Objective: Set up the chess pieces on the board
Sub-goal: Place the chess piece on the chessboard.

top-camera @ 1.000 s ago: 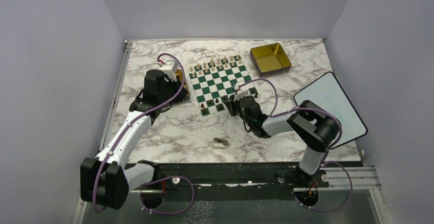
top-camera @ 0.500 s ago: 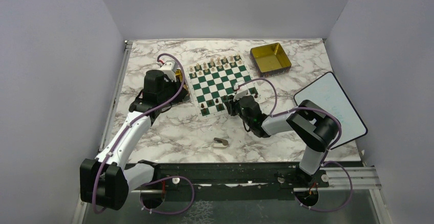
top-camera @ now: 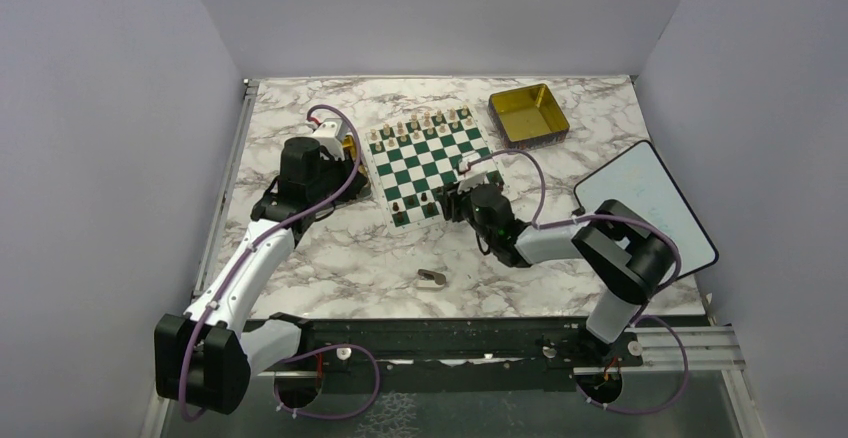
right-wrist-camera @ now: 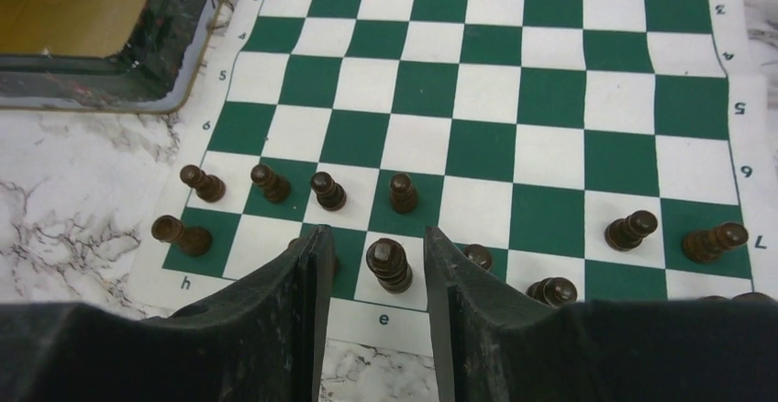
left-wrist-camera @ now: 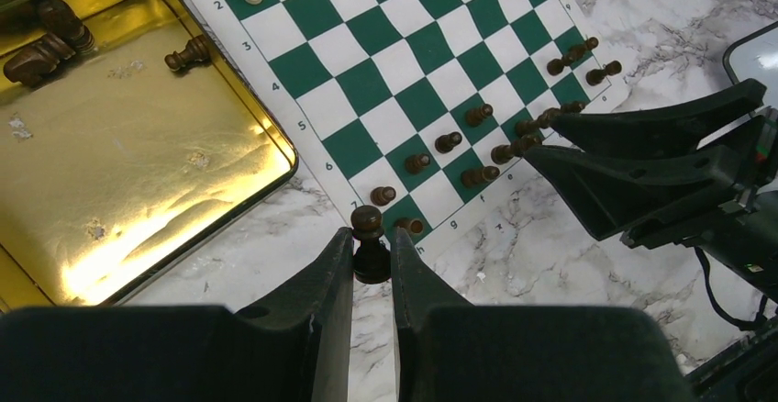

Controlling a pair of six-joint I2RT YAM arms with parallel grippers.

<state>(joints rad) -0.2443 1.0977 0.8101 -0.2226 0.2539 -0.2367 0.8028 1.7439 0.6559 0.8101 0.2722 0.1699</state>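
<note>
The green and white board (top-camera: 425, 158) lies mid-table. Dark pieces (right-wrist-camera: 266, 182) stand in its near rows, pale pieces (top-camera: 425, 121) in its far rows. My left gripper (left-wrist-camera: 372, 248) is shut on a dark pawn (left-wrist-camera: 370, 237), held upright just off the board's h corner, over the marble. My right gripper (right-wrist-camera: 372, 260) is open at the near edge of the board (right-wrist-camera: 550, 99). Its jaws stand either side of a dark piece (right-wrist-camera: 389, 265) on the e-file back square, with gaps on both sides.
A gold tin (left-wrist-camera: 138, 154) left of the board (left-wrist-camera: 422, 104) holds a few dark pieces (left-wrist-camera: 46, 39). Another gold tin (top-camera: 528, 115) is at the back right. A white tablet (top-camera: 645, 208) lies at the right. A small grey object (top-camera: 431, 278) lies near the front.
My right gripper has shifted slightly left and toward the board. My left arm has barely moved.
</note>
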